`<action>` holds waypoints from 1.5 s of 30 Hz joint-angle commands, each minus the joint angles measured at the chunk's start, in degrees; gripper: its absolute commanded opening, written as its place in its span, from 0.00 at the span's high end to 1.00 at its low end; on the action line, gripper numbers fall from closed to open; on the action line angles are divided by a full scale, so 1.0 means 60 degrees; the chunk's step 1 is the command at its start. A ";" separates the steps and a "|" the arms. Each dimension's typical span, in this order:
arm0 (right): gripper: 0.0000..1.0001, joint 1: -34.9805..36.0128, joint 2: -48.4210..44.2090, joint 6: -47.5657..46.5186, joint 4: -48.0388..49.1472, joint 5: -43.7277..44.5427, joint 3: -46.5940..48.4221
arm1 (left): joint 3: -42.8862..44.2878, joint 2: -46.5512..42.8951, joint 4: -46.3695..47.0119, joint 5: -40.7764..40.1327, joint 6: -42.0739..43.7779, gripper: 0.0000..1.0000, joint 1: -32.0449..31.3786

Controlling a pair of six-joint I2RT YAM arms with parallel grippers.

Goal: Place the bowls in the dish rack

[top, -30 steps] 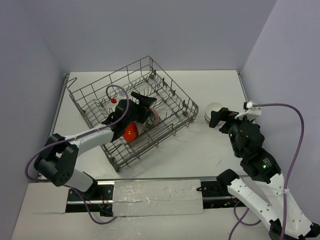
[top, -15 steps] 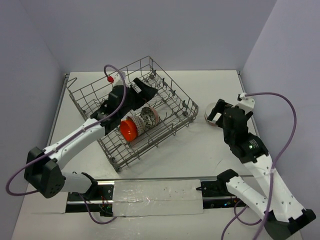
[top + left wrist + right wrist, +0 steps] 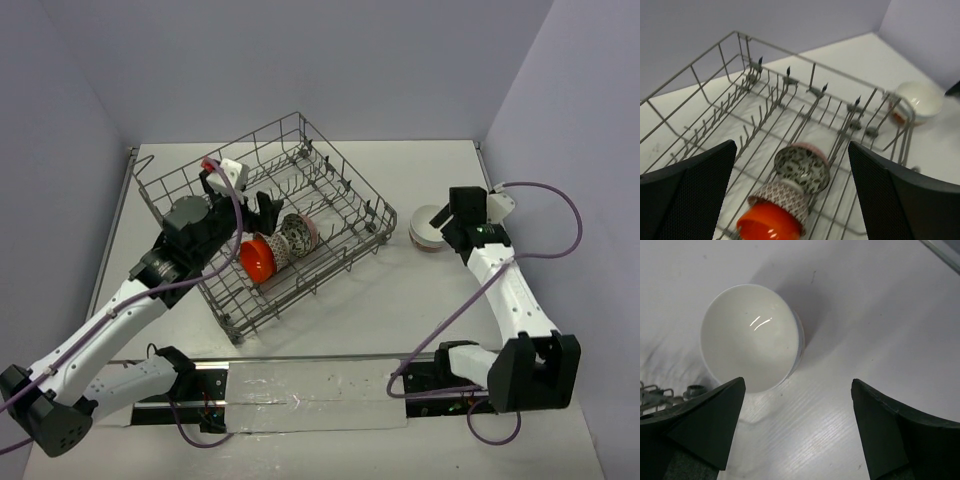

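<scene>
The grey wire dish rack (image 3: pixel 298 116) sits tilted on the table at centre left. The orange-red bowl (image 3: pixel 256 258) and the dark-and-white patterned bowl (image 3: pixel 297 233) lie on their sides between its tines, touching; both show in the left wrist view (image 3: pixel 770 227), (image 3: pixel 802 167). My left gripper (image 3: pixel 245 205) is open and empty above them. The white bowl with the red outside (image 3: pixel 428 226) stands upright on the table just right of the rack. My right gripper (image 3: pixel 449 218) is open and empty, just above and right of it. In the right wrist view the bowl (image 3: pixel 747 350) lies ahead of the open jaws.
The rack's right corner (image 3: pixel 655 395) lies close to the white bowl. The white bowl also shows beyond the rack's rim in the left wrist view (image 3: pixel 917 100). Purple walls enclose the table on three sides. Both arms trail purple cables (image 3: pixel 540 190).
My left gripper has drawn back up out of the rack, leaving the two bowls among the tines. My right arm has lowered its gripper toward the white bowl.
</scene>
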 commanded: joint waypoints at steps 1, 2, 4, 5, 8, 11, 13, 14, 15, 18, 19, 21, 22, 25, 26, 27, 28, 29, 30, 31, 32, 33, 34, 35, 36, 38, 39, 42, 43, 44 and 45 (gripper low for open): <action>0.08 -0.0274 0.0646 0.0726 0.0699 -0.0114 0.0381 | -0.0905 -0.0622 0.0322 0.0354 0.1854 0.01 -0.0024; 0.11 -0.0303 0.0807 0.0712 0.0801 -0.0141 0.0468 | -0.1196 -0.0711 0.0412 0.0340 0.1898 0.01 -0.0024; 0.16 -0.0333 0.1188 0.0741 0.1080 -0.0098 0.0556 | -0.1360 -0.0843 0.0485 0.0456 0.2059 0.01 -0.0023; 0.18 -0.0420 0.1320 0.0756 0.1167 -0.0097 0.0571 | -0.1448 -0.0830 0.0486 0.0457 0.2088 0.01 -0.0024; 0.23 -0.0771 0.1964 0.0770 0.1387 -0.0054 0.0571 | -0.1361 -0.0742 0.0193 0.0515 0.2351 0.01 -0.0023; 0.31 -0.0904 0.2170 0.0698 0.1679 0.0108 0.0455 | -0.1463 -0.0800 0.0164 0.0617 0.2498 0.01 -0.0024; 0.35 -0.1007 0.2302 0.0668 0.1856 0.0050 0.0381 | -0.1638 -0.0932 0.0295 0.0822 0.2528 0.01 -0.0024; 0.37 -0.1007 0.2491 0.0654 0.2002 -0.0125 0.0381 | -0.1682 -0.0961 0.0397 0.0881 0.2586 0.01 -0.0024; 0.40 -0.1021 0.2595 0.0624 0.2032 -0.0199 0.0410 | -0.1712 -0.0961 0.0427 0.0910 0.2586 0.01 -0.0024; 0.45 -0.1021 0.2917 0.0639 0.2237 -0.0376 0.0440 | -0.1654 -0.0816 0.0340 0.0867 0.2616 0.01 -0.0024; 0.47 -0.1007 0.2947 0.0624 0.2252 -0.0361 0.0454 | -0.1610 -0.0771 0.0310 0.0852 0.2601 0.01 -0.0024; 0.49 -0.1007 0.3006 0.0551 0.2457 -0.0434 0.0410 | -0.1595 -0.0713 0.0252 0.0881 0.2616 0.01 -0.0024; 0.50 -0.1007 0.3020 0.0522 0.2501 -0.0463 0.0396 | -0.1595 -0.0698 0.0266 0.0939 0.2616 0.01 -0.0024; 0.55 -0.1007 0.3283 0.0463 0.2487 -0.0522 0.0483 | -0.1639 -0.0698 0.0310 0.0984 0.2630 0.01 -0.0009; 0.58 -0.1007 0.3313 0.0463 0.2487 -0.0537 0.0498 | -0.1639 -0.0683 0.0310 0.0998 0.2645 0.02 -0.0023; 0.63 -0.1007 0.3314 0.0419 0.2472 -0.0551 0.0498 | -0.1624 -0.0683 0.0295 0.1028 0.2660 0.01 -0.0024; 0.65 -0.1007 0.3299 0.0419 0.2487 -0.0537 0.0498 | -0.1639 -0.0669 0.0295 0.1028 0.2674 0.01 -0.0024; 0.67 -0.1007 0.3241 0.0405 0.2545 -0.0551 0.0469 | -0.1653 -0.0668 0.0295 0.1057 0.2689 0.01 -0.0024; 0.72 -0.1007 0.3211 0.0346 0.2574 -0.0581 0.0454 | -0.1654 -0.0683 0.0281 0.1144 0.2704 0.01 -0.0024; 0.73 -0.1007 0.3182 0.0317 0.2589 -0.0624 0.0411 | -0.1654 -0.0683 0.0281 0.1189 0.2704 0.01 -0.0024; 0.76 -0.0992 0.3167 0.0302 0.2546 -0.0639 0.0396 | -0.1639 -0.0683 0.0295 0.1189 0.2704 0.01 -0.0024; 0.79 -0.1007 0.3138 0.0287 0.2545 -0.0625 0.0381 | -0.1653 -0.0683 0.0295 0.1349 0.2718 0.02 -0.0024; 0.82 -0.0978 0.3051 0.0258 0.2545 -0.0639 0.0337 | -0.1639 -0.0669 0.0281 0.1408 0.2733 0.02 -0.0009; 0.89 -0.0963 0.3006 0.0214 0.2545 -0.0625 0.0337 | -0.1653 -0.0654 0.0252 0.1467 0.2733 0.02 -0.0023; 0.92 -0.0948 0.2933 0.0185 0.2531 -0.0625 0.0308 | -0.1654 -0.0639 0.0251 0.1525 0.2733 0.02 -0.0024; 1.00 -0.0904 0.2699 0.0097 0.2516 -0.0610 0.0278 | -0.1639 -0.0595 0.0237 0.1599 0.2733 0.02 -0.0009; 1.00 -0.0832 0.2597 0.0053 0.2487 -0.0596 0.0293 | -0.1624 -0.0581 0.0237 0.1657 0.2733 0.02 -0.0023; 1.00 -0.0714 0.2187 -0.0079 0.2341 -0.0435 0.0351 | -0.1595 -0.0537 0.0222 0.1950 0.2733 0.02 -0.0024; 1.00 -0.0583 0.1968 -0.0137 0.2253 -0.0376 0.0381 | -0.1595 -0.0522 0.0222 0.2168 0.2776 0.02 -0.0038; 1.00 -0.0538 0.1850 -0.0196 0.2209 -0.0318 0.0395 | -0.1624 -0.0536 0.0237 0.2301 0.2791 0.02 -0.0053; 1.00 -0.0480 0.1718 -0.0240 0.2165 -0.0187 0.0453 | -0.1624 -0.0551 0.0251 0.2447 0.2835 0.02 -0.0053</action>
